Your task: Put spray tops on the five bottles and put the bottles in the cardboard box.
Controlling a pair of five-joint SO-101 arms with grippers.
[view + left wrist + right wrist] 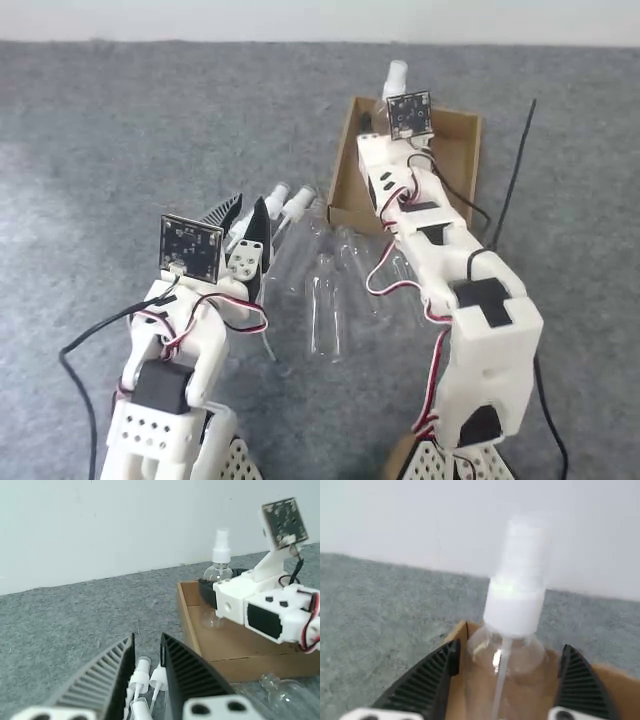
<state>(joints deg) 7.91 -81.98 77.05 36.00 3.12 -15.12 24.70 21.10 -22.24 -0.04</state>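
Observation:
A clear bottle (507, 660) with a white spray top (517, 585) stands upright over the cardboard box (455, 150), and my right gripper (510, 650) is open around its body. From the left wrist I see that bottle (218, 570) at the box's (235, 640) far corner. Several uncapped clear bottles (325, 300) lie on the carpet between the arms. Two loose spray tops (288, 200) lie side by side beyond them. My left gripper (243, 222) is nearly shut just short of these spray tops (145, 672), which show through the gap between its fingers.
Grey carpet covers the table, with a white wall behind. A black cable (515, 170) runs along the right side of the box. Red and black wires loop along both arms. Open carpet lies to the far left.

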